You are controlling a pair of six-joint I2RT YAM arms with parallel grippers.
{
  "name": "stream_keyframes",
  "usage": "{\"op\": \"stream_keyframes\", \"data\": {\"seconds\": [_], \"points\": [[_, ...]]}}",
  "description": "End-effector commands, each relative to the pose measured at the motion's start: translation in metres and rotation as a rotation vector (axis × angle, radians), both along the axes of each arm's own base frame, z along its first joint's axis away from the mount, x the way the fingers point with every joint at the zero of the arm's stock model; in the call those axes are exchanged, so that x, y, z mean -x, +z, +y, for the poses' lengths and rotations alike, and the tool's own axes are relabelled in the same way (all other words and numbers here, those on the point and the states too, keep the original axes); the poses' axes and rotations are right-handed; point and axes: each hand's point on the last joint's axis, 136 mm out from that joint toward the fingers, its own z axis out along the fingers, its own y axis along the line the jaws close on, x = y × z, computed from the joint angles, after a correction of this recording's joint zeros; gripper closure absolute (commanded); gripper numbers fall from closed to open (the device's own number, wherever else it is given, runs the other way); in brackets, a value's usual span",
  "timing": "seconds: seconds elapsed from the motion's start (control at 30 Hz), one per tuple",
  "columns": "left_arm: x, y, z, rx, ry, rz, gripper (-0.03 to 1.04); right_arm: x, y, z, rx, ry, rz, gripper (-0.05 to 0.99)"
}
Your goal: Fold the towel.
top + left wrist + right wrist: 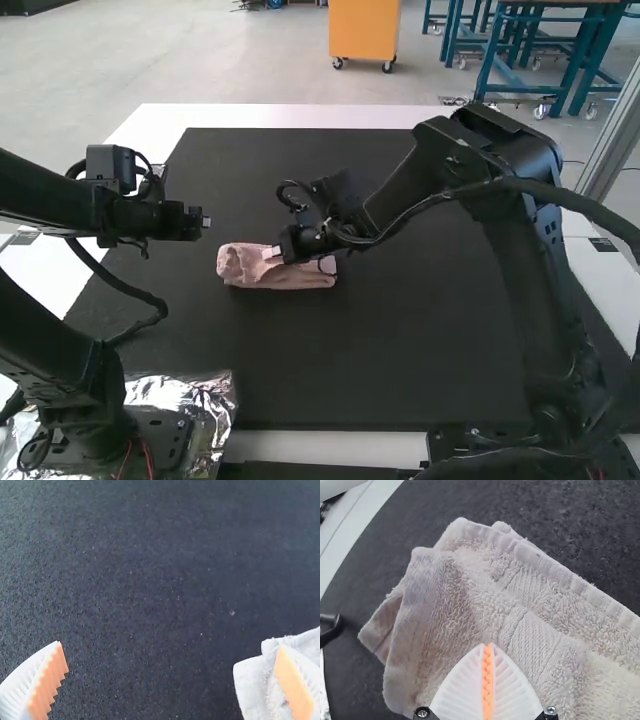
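Note:
The pink towel (300,275) lies folded into a narrow strip with uneven layers on the black mat. Over its top stands my right gripper (270,254). From the right wrist view, the right gripper (487,647) is shut, its tips against or just above the towel (530,625); whether they pinch any cloth cannot be told. My left gripper (205,222) is off to the left of the towel, above the mat. In the left wrist view the left gripper (170,655) is open, one finger overlapping a corner of the towel (252,682).
The black mat (380,360) covers most of the white table (290,117). Crinkled silver foil (215,400) lies by the left arm's base. The right arm reaches across the mat's right half. A dark cable hangs near the left arm.

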Motion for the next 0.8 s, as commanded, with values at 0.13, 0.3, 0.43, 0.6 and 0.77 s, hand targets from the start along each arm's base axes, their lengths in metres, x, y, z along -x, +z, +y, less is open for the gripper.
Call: {"op": "stream_keyframes", "data": {"seconds": [0.13,0.3,0.43,0.6,0.77], "points": [[-0.001,0.007,0.003,0.009,0.024,-0.02,0.04,0.002,-0.01,0.025,-0.038,0.025,0.011,0.96],[-0.003,0.011,0.003,0.011,0.027,-0.027,0.04,-0.007,-0.012,0.028,-0.065,0.014,-0.018,0.96],[-0.008,0.026,0.002,0.021,0.03,-0.057,0.04,-0.018,0.005,0.024,-0.095,-0.012,-0.028,0.96],[-0.016,0.063,-0.003,0.021,0.018,-0.121,0.04,-0.033,0.09,0.016,-0.19,-0.049,-0.097,0.95],[-0.021,0.101,-0.006,0.016,0.009,-0.183,0.04,-0.046,0.181,-0.007,-0.252,-0.101,-0.158,0.76]]}}
